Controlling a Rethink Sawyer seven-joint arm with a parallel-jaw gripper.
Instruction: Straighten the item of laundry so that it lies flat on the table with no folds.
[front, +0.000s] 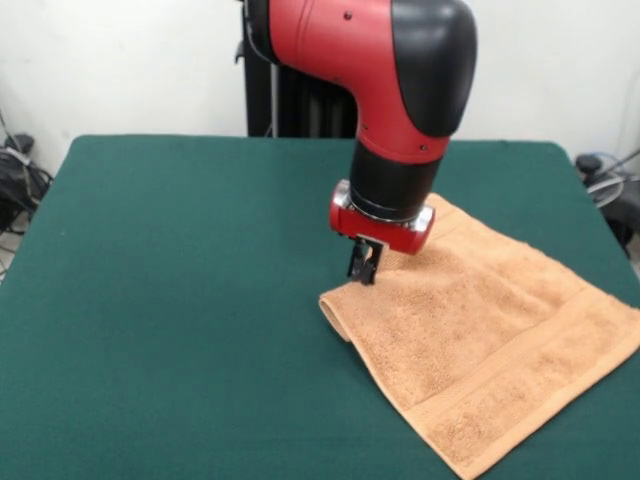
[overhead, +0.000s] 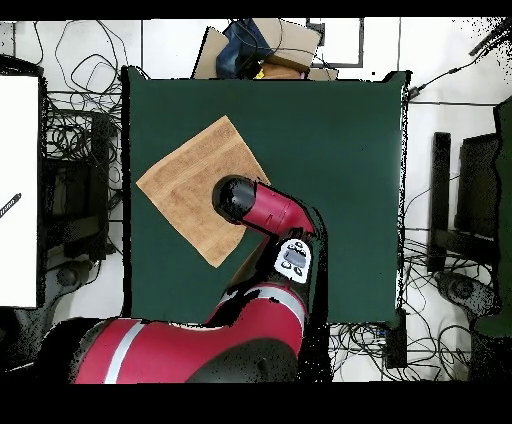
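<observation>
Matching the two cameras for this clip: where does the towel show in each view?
Front view: the towel lies at lower right, one corner rolled under near the gripper.
Overhead view: the towel sits left of centre on the table, partly under the arm.
Shared landmark: the red arm's wrist over the towel's edge.

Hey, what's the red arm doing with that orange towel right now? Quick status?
Tool low over towel's corner, looks shut. Towel mostly flat on table, one edge still curled under. Nothing in the way.

One towel (front: 490, 350), one table (front: 180, 300)
</observation>
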